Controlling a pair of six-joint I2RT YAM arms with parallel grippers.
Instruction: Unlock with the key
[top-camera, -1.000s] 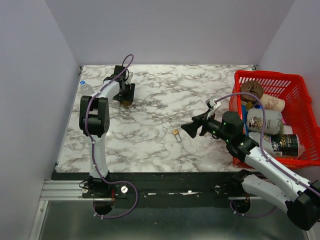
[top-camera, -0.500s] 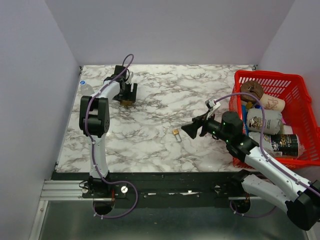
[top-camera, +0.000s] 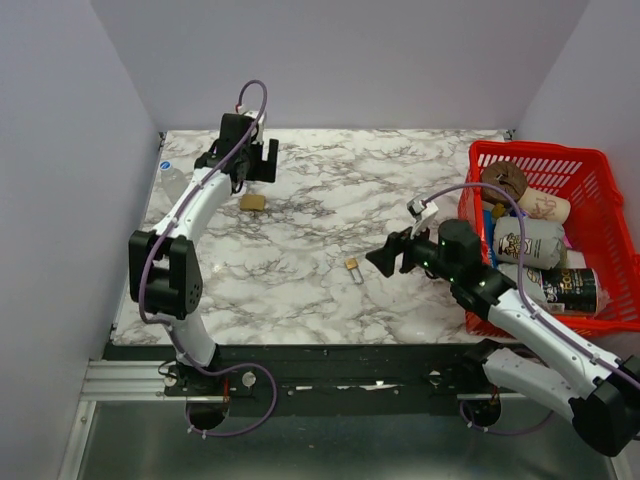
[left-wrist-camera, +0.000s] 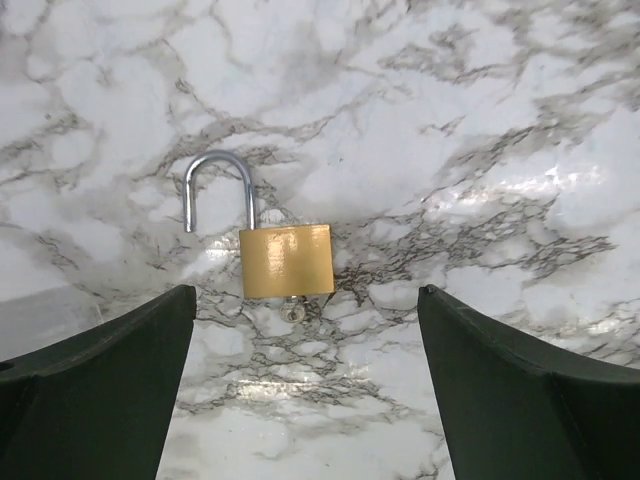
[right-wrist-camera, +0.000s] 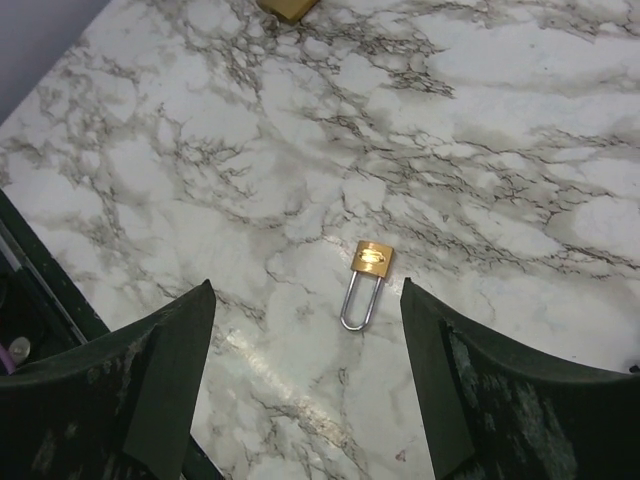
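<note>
Marble-veined desk (top-camera: 300, 230): you see the left gripper (left-wrist-camera: 307, 300) spread, with a square brass padlock (left-wrist-camera: 286, 261) between its fingertips, curved steel shackle sprung open. The right gripper (right-wrist-camera: 305, 292) is also spread; a smaller padlock (right-wrist-camera: 372, 258) lies between its fingers, shackle closed.

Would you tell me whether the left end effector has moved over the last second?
Yes. The left end effector has drawn away from the open padlock, toward the far edge of the table, leaving the lock lying free.
</note>
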